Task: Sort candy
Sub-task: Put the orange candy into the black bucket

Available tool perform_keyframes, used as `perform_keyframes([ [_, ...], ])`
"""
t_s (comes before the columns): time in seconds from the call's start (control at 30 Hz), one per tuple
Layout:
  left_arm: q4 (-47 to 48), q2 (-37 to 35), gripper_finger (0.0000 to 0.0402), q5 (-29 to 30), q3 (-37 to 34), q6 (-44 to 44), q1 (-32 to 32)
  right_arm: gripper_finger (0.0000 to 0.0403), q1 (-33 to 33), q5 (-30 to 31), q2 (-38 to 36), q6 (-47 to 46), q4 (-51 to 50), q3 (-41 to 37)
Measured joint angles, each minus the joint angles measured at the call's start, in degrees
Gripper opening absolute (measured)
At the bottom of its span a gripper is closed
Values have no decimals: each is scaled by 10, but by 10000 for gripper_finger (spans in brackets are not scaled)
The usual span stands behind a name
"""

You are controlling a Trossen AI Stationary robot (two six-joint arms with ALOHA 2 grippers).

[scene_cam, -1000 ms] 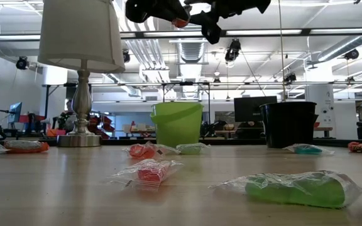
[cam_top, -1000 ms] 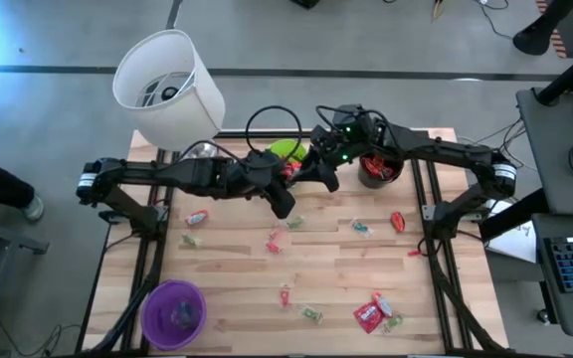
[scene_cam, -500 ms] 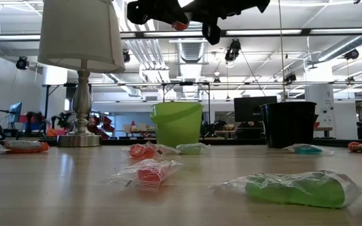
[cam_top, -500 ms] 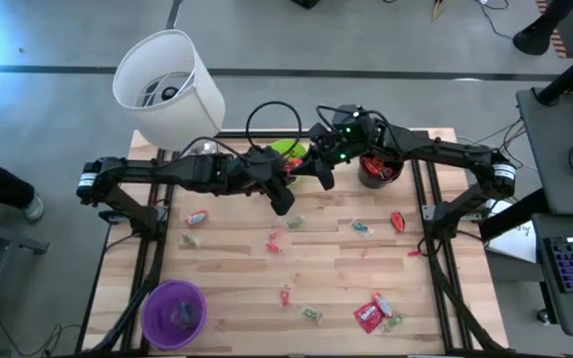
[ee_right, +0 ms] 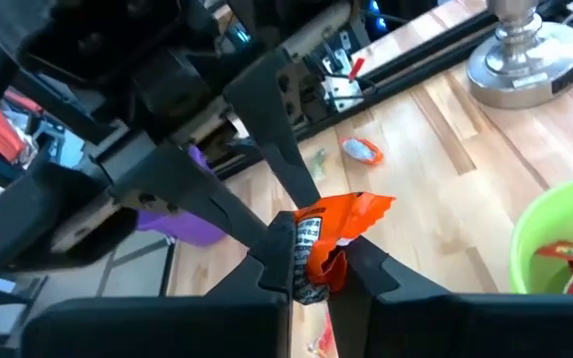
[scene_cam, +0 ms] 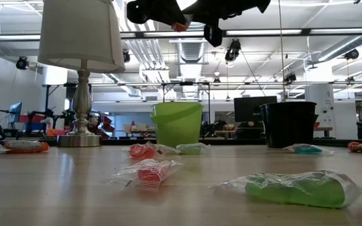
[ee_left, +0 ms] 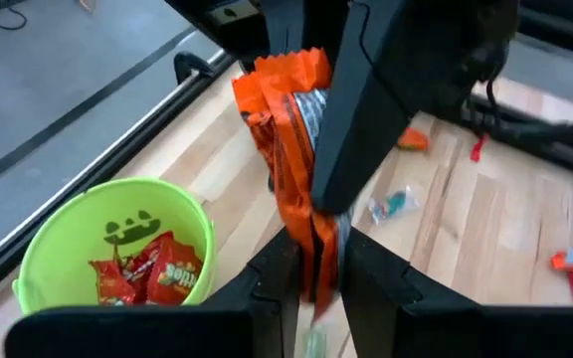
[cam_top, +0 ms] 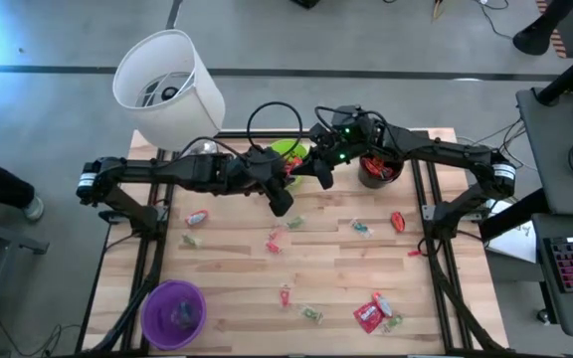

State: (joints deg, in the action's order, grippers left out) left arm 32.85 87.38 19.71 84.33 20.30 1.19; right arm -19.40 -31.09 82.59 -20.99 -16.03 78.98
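An orange candy packet [ee_left: 285, 119] hangs high above the table's far middle, beside the green cup [cam_top: 286, 151]. My left gripper [ee_left: 311, 267] and my right gripper [ee_right: 318, 267] are both shut on it from opposite sides; in the high view they meet at the packet [cam_top: 290, 170]. The low view shows the packet [scene_cam: 180, 26] far above the tabletop. More candy lies scattered on the wood: red packets [cam_top: 369, 314], green pieces [cam_top: 309, 314] and small clear-wrapped ones [cam_top: 362, 228]. My left gripper pinches one end of the orange packet [ee_left: 313, 239] between its two fingers, coming from the table's left and slanting down. The packet stands out past the fingertips, clear of the table. My right gripper pinches the packet's other end, the crumpled printed part [ee_right: 311, 244], between its two fingers, coming from the table's right, nearly level. The orange wrapper [ee_right: 351, 214] spreads beyond the fingertips toward the left gripper's fingers [ee_right: 282, 164].
The green cup [ee_left: 117, 259] holds red packets. A black cup [cam_top: 378, 171] with red candy stands at the far right, a purple cup [cam_top: 174, 313] at the near left. A white-shaded lamp [cam_top: 167, 85] stands at the far left corner.
My right gripper has shut on the orange packet that my left gripper holds. Both arms have stayed in place, and the packet has stayed lifted.
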Motion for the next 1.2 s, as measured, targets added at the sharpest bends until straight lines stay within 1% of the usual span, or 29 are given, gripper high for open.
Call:
perform_keyframes([
  [0.17, 25, -1, 76, -13, 0, -8, 1, 24, 0, 17, 0, 1, -15, 0],
  [0.27, 66, -1, 92, -13, 0, -18, 2, 24, -1, 30, 0, 8, -46, 0],
  [0.33, 101, -1, 99, -8, 0, -21, 2, 24, -1, 52, -1, 18, -79, 0],
  [0.4, 134, -1, 102, -7, 0, -21, 2, 24, -1, 93, -2, 33, -127, 0],
  [0.53, 175, -1, 102, -6, 0, -28, 2, 24, -3, 207, -3, 60, -222, 0],
  [0.77, 188, -1, 98, -6, 0, -51, 2, 24, -27, 339, -4, 52, -333, 0],
  [0.97, 203, -1, 98, -6, 0, -65, 1, 24, -55, 406, -4, 35, -430, 0],
  [1.1, 216, -1, 98, -6, 0, -65, 1, 24, -74, 465, -4, 16, -501, 0],
  [1.2, 219, -1, 98, -6, -1, -65, 1, 24, -88, 484, -4, 15, -532, 0],
])
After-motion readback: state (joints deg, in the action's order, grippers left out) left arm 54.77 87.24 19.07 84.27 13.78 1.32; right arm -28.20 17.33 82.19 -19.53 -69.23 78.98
